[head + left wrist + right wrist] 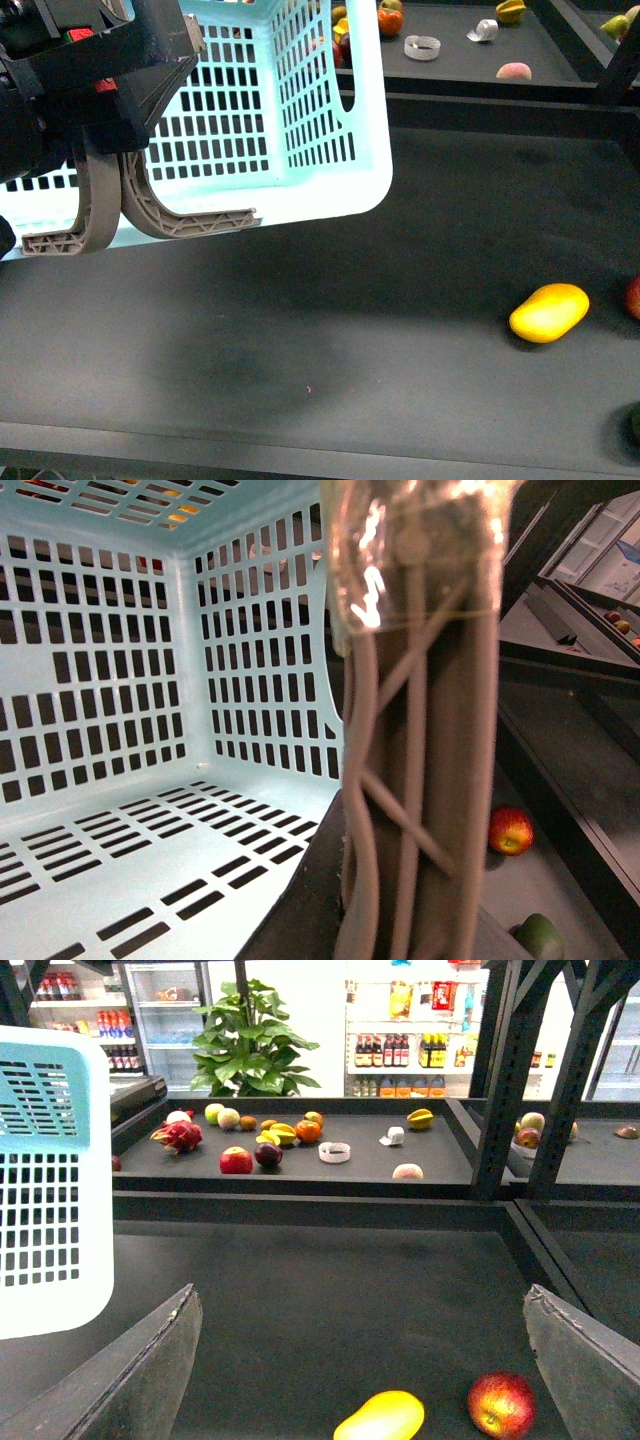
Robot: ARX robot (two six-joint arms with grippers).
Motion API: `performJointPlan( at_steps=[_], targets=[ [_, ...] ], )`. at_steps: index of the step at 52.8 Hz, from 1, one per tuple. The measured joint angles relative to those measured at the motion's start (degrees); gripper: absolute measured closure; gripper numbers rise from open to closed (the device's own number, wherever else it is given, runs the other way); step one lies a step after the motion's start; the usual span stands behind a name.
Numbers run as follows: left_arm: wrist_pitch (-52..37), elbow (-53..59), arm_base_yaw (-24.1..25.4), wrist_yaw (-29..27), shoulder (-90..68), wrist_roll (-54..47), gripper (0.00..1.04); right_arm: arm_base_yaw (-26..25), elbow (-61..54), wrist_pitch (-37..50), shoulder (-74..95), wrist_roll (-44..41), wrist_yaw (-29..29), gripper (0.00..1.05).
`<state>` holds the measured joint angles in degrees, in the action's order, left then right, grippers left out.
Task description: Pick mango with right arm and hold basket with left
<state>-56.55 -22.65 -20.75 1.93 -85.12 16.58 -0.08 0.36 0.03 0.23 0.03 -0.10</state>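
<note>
The yellow mango (549, 312) lies on the dark shelf at the right, well clear of the basket. The turquoise basket (330, 190) hangs tilted at the upper left. Its two grey-brown handles (90, 215) are clamped together in my left gripper (100, 130), which is shut on them. In the left wrist view the handles (420, 780) run up the middle, with the empty basket's inside (100, 660) beside them. My right gripper (360, 1295) is open above the shelf, and the mango (382, 1418) lies below and between its fingers, untouched. The right arm is outside the front view.
A red-and-yellow apple (502, 1405) lies close beside the mango, at the shelf's right edge (634, 297). A green fruit (541, 937) sits near the front right corner. The far shelf (300, 1175) carries several fruits and a tape roll (422, 47). Black frame posts (500, 1070) stand at the right.
</note>
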Motion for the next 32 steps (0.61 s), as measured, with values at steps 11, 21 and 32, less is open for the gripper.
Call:
performJointPlan(
  at_steps=[11,21,32],
  targets=[
    [0.0,0.0,0.0,0.2,0.0,0.0,0.99,0.0,0.0,0.0,0.0,0.0,0.0,0.08],
    [0.0,0.0,0.0,0.0,0.0,0.0,0.99,0.0,0.0,0.0,0.0,0.0,0.0,0.08],
    [0.0,0.0,0.0,0.1,0.0,0.0,0.99,0.0,0.0,0.0,0.0,0.0,0.0,0.08]
  ],
)
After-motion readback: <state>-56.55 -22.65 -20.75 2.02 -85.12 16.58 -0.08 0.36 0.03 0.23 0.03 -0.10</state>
